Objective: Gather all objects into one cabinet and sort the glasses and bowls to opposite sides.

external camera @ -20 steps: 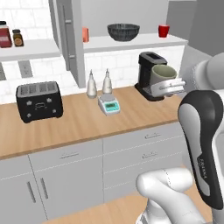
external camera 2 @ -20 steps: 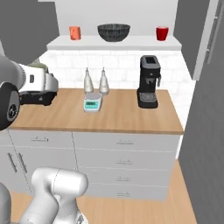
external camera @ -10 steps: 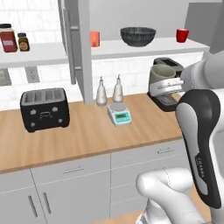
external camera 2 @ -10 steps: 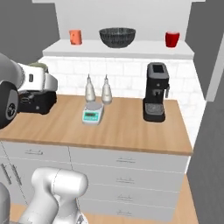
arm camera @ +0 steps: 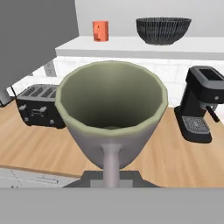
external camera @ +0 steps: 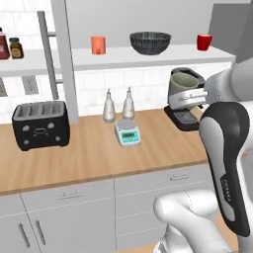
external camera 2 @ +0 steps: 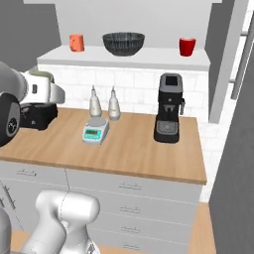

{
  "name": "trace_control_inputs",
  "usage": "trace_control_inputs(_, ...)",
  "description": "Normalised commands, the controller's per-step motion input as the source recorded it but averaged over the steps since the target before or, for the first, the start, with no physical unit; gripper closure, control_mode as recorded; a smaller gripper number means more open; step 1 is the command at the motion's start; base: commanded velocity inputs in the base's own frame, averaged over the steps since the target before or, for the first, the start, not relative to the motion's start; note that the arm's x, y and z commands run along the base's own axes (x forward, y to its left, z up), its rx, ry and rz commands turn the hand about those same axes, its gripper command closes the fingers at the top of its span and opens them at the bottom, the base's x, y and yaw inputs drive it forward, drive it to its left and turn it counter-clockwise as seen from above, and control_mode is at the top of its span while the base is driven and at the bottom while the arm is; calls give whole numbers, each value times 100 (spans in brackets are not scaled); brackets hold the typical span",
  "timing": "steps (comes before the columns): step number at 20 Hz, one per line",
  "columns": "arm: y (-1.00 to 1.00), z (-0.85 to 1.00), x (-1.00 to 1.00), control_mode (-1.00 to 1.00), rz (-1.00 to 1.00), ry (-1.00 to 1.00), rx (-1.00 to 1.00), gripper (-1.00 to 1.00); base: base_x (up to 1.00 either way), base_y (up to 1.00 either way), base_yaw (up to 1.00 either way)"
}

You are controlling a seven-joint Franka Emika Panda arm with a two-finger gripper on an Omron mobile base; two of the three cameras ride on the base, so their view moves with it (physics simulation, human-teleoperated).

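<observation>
My gripper point(external camera: 191, 97) is shut on the grey cup point(external camera: 183, 83), held upright above the right end of the counter, below shelf height. In the hand view the grey cup point(arm camera: 112, 114) stands large right in front of my gripper point(arm camera: 111, 171), its mouth open and empty. On the white shelf floor point(external camera: 148, 57) of the open cabinet stand the orange cup point(external camera: 98, 45) at the left, the dark mesh bowl point(external camera: 150, 42) in the middle and the red cup point(external camera: 203, 42) at the right. From the other side I see the orange cup point(external camera 2: 76, 42), bowl point(external camera 2: 123, 43) and red cup point(external camera 2: 187, 46).
On the wooden counter point(external camera: 94, 158) stand a black toaster point(external camera: 39, 124), two white bottles point(external camera: 118, 105), a small scale point(external camera: 127, 133) and a black coffee machine point(external camera 2: 168, 107). An open grey cabinet door point(external camera: 64, 59) juts out left of the orange cup. Brown-lidded jars point(external camera: 10, 47) sit far left.
The whole picture has shifted in both base views, so the base has driven and the counter things sit elsewhere in frame. The grey cup stays in my gripper.
</observation>
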Motion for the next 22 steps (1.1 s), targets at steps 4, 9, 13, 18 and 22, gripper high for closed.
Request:
trace_control_inputs(4,0,0,0,100,0,0,0,100,38,-27,0)
trace_control_inputs(9,0,0,0,100,0,0,0,100,53,-2,0)
trace_control_inputs(13,0,0,0,100,0,0,0,100,53,0,0)
trace_control_inputs(18,0,0,0,100,0,0,0,100,57,0,0)
trace_control_inputs(22,0,0,0,100,0,0,0,100,53,0,0)
